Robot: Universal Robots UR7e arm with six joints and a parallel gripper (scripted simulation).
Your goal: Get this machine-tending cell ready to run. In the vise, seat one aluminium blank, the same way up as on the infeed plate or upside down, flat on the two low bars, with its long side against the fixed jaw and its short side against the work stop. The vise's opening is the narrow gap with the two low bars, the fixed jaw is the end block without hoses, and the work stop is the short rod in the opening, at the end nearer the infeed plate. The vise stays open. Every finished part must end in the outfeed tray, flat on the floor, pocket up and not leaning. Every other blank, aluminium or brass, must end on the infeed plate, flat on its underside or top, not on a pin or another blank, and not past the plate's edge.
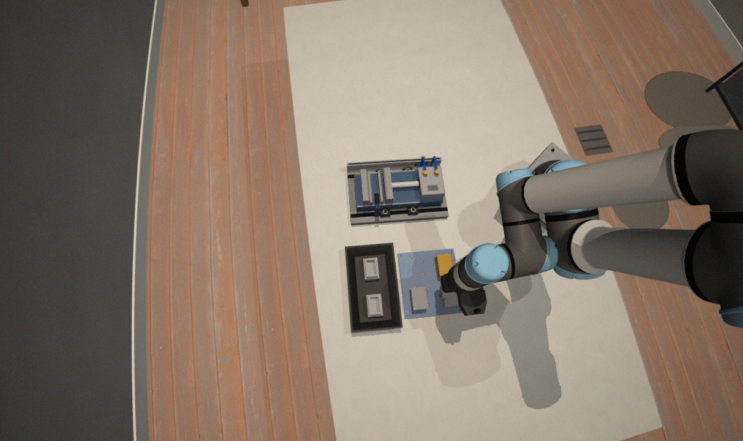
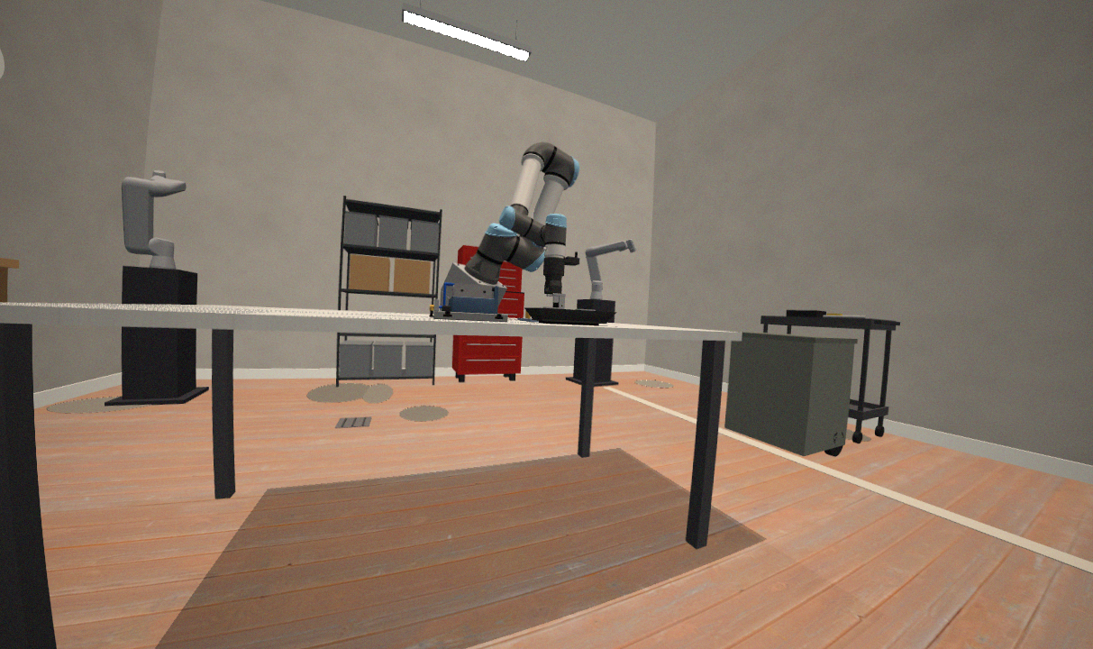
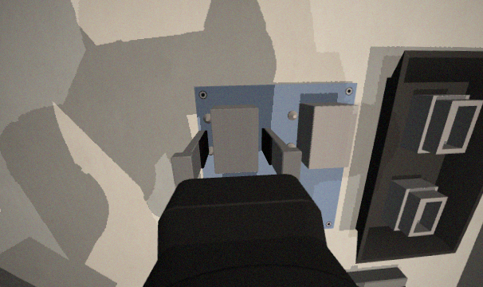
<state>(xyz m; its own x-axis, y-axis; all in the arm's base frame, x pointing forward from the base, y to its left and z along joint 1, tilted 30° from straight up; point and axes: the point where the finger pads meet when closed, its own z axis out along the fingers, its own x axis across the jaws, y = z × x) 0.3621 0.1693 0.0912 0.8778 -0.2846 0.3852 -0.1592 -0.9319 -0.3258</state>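
My gripper is open, low over the blue infeed plate. Its two fingers stand on either side of a grey aluminium blank that lies flat on the plate, with a small gap on each side. A second aluminium blank lies flat beside it, towards the tray. In the overhead view the gripper covers the first blank, and a brass blank lies at the plate's vise end. The vise stands open and its opening looks empty.
The black outfeed tray stands beside the plate and holds two finished parts, pockets up. Small pins stick up from the plate near the blanks. The arm reaches in from the base side.
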